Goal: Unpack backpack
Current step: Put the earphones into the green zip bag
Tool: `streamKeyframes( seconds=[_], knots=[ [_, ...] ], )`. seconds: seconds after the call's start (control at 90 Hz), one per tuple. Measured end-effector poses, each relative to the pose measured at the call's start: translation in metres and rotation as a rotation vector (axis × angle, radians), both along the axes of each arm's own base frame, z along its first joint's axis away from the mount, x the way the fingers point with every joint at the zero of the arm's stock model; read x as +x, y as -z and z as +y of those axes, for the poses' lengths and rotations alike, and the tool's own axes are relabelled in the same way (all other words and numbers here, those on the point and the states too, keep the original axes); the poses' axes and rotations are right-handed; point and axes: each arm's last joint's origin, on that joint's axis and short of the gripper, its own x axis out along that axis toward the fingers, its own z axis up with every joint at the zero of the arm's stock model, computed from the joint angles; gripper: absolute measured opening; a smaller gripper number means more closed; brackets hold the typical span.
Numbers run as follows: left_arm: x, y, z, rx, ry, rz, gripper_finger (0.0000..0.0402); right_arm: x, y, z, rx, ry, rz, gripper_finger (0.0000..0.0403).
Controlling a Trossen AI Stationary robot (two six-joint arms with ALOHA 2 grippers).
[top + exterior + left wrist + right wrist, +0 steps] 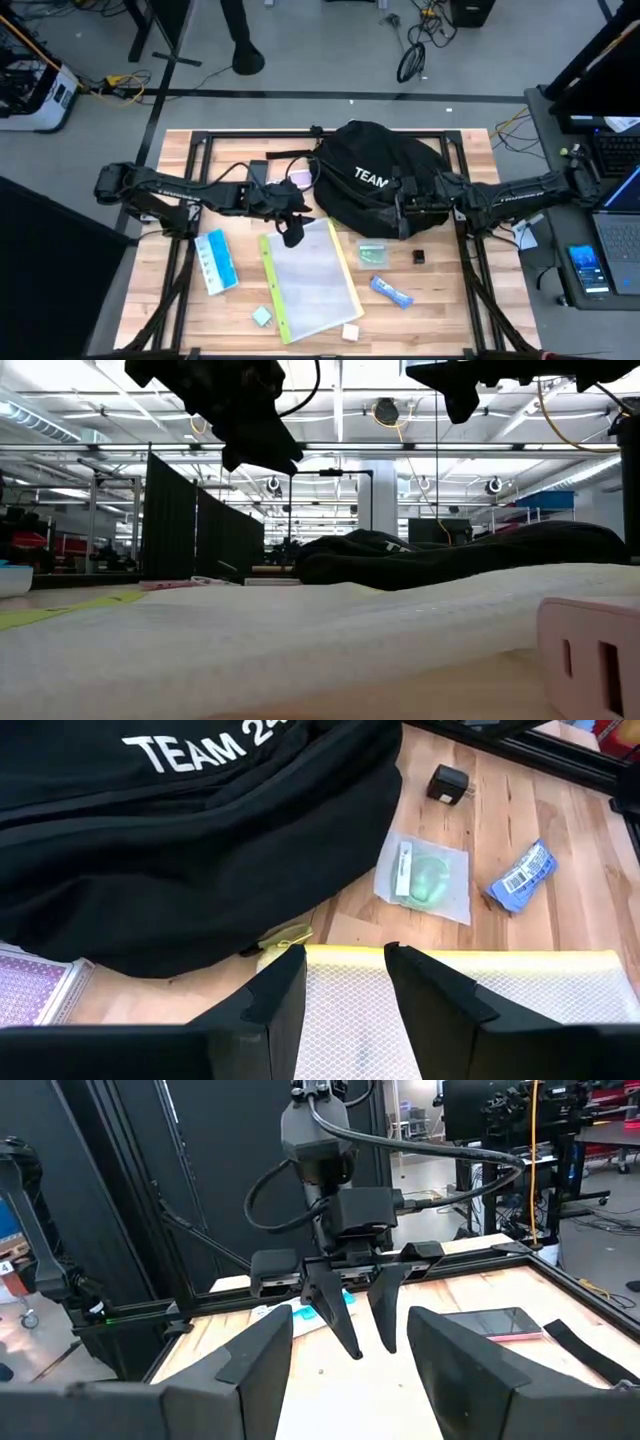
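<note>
Looking down from the high view, the large rounded black fabric backpack [375, 180] with white lettering lies at the table's far middle. The left gripper [291, 231] hovers over the yellow-edged translucent mesh pouch [310, 280]; the right gripper [404, 203] is at the backpack's right side.

Left wrist view: its fingers [275, 995] stand apart, empty, above the pouch's yellow edge, near a small clear bag [424, 880], blue wrapper [520, 878] and black adapter [450, 783].

Right wrist view: the right fingers [260, 1350] are spread, holding nothing.
</note>
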Motion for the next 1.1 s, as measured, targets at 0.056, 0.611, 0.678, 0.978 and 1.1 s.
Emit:
streamKeyframes(
  seconds=[0.056, 0.611, 0.678, 0.978, 1.1],
  knots=[
    [0.0, 0.0, 0.0, 0.0, 0.0, 0.0, 0.0134, 0.0, 0.0, 0.0, 0.0, 0.0, 0.0, 0.0187],
    [0.0, 0.0, 0.0, 0.011, 0.007, 0.001, 0.0134, 0.0, 0.0, 0.0, 0.0, 0.0, 0.0, 0.0187],
    [0.0, 0.0, 0.0007, 0.112, 0.081, 0.009, 0.0134, 0.0, 0.0, 0.0, 0.0, 0.0, 0.0, 0.0187],
    [0.0, 0.0, 0.0015, 0.253, 0.182, 0.021, 0.0134, 0.0, 0.0, 0.0001, 0.0, -0.001, 0.0, 0.0187],
    [0.0006, -0.0008, 0.0018, 0.352, 0.253, 0.019, 0.0134, 0.0, 0.0, 0.0, 0.0, 0.0, 0.0, 0.0187]
  ],
)
